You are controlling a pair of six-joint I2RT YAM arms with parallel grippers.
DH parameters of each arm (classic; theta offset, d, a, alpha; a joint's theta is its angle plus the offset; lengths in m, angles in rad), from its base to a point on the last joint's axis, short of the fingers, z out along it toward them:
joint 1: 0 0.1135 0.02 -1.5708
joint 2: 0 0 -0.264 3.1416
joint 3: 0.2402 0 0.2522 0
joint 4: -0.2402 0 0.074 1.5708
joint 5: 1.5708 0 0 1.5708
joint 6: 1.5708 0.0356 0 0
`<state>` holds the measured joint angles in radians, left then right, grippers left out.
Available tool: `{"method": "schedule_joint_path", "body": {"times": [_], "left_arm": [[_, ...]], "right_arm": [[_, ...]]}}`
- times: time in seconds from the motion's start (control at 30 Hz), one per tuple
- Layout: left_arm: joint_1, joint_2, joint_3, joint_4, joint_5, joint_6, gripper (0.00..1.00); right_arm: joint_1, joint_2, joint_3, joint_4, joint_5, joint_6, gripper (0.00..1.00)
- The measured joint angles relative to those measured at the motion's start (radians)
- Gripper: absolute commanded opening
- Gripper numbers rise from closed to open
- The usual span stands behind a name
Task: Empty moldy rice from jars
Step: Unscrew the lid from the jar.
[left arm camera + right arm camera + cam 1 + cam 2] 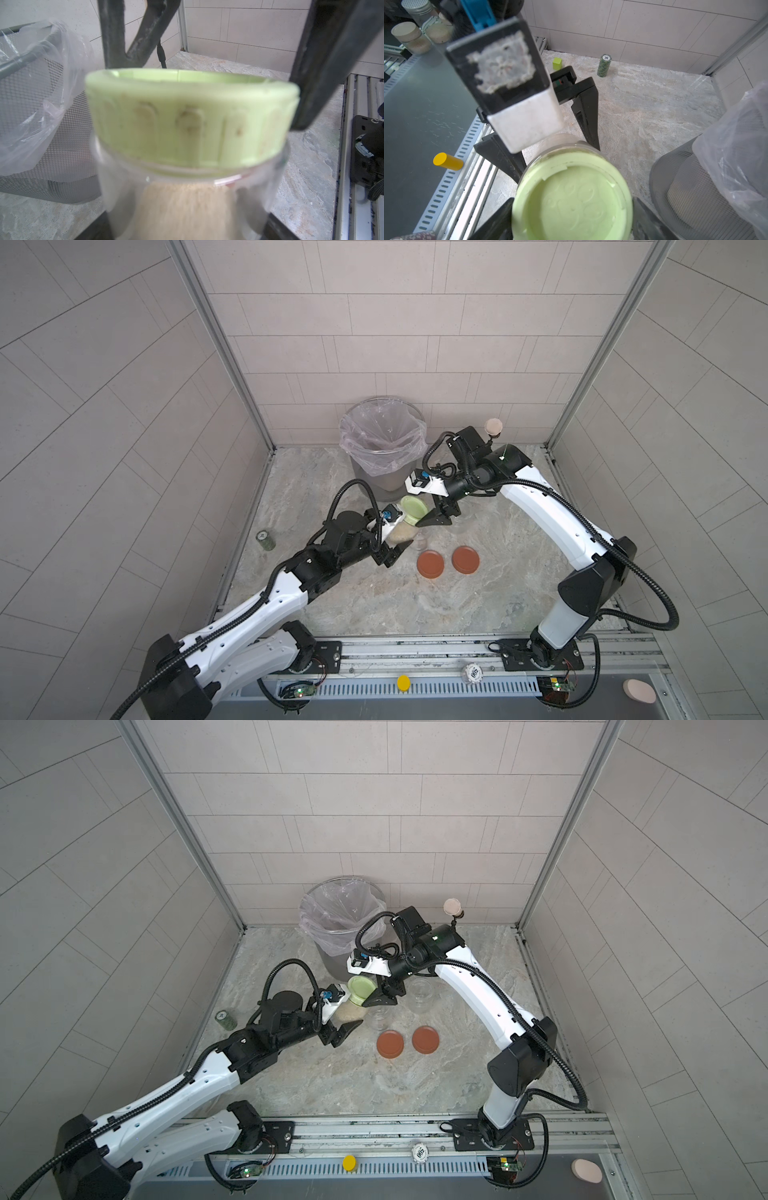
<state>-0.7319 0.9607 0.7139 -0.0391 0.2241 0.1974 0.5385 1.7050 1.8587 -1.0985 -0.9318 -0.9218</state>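
Left gripper (395,541) clamped on tilted jar (187,197), moldy rice (401,534) inside. Right gripper (424,516) closed on its pale green lid (413,508). Jar held just before lined bin (382,439). Rust-red lids (431,565), (465,560) lie on counter (374,605) nearby.

1. Both top views are evenly bright; the soft light probably comes from overhead.
2. My arms throw only faint, diffuse shadows on the desk (374,605).
3. Tile lines on the walls (83,406) run straight toward the frame edges.
4. In my left wrist view the green lid (187,116) and the jar (116,176) are out of focus; the background is sharp.
5. In my right wrist view the bin liner (737,135) shows a pale sheen.
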Motion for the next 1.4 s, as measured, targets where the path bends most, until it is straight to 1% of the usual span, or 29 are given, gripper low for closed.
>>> {"method": "schedule_joint_path", "body": {"times": [0.13, 0.3, 0.37, 0.43, 0.67, 0.7, 0.73, 0.77, 1.17, 1.4], "left_arm": [[0.000, -0.004, -0.008, 0.029, -0.003, -0.005, 0.10], [0.000, -0.007, -0.015, 0.048, -0.003, -0.007, 0.10], [0.000, -0.007, -0.015, 0.050, -0.003, -0.007, 0.10], [-0.001, -0.007, -0.015, 0.052, -0.003, -0.007, 0.10], [-0.001, -0.007, -0.021, 0.069, 0.000, -0.015, 0.10], [-0.001, -0.007, -0.022, 0.069, 0.000, -0.016, 0.10], [-0.001, -0.007, -0.024, 0.070, -0.001, -0.017, 0.10], [-0.001, -0.007, -0.025, 0.076, 0.000, -0.017, 0.10], [-0.002, -0.027, -0.039, 0.163, -0.010, -0.014, 0.10], [-0.001, -0.043, -0.066, 0.169, -0.054, -0.014, 0.11]], "right_arm": [[-0.005, 0.016, 0.030, -0.024, -0.024, -0.053, 0.68], [-0.013, 0.017, 0.034, -0.040, -0.045, -0.100, 0.68], [-0.017, 0.017, 0.034, -0.043, -0.055, -0.114, 0.69], [-0.019, 0.017, 0.034, -0.047, -0.059, -0.121, 0.74], [-0.021, 0.040, 0.062, -0.054, -0.073, -0.120, 0.85], [-0.021, 0.045, 0.065, -0.054, -0.076, -0.120, 0.88], [-0.021, 0.048, 0.067, -0.055, -0.079, -0.116, 0.97], [-0.020, 0.051, 0.067, -0.058, -0.082, -0.115, 1.00], [-0.010, 0.084, 0.068, -0.057, -0.077, -0.049, 1.00], [-0.048, 0.075, 0.053, -0.035, -0.074, 0.008, 1.00]]}}
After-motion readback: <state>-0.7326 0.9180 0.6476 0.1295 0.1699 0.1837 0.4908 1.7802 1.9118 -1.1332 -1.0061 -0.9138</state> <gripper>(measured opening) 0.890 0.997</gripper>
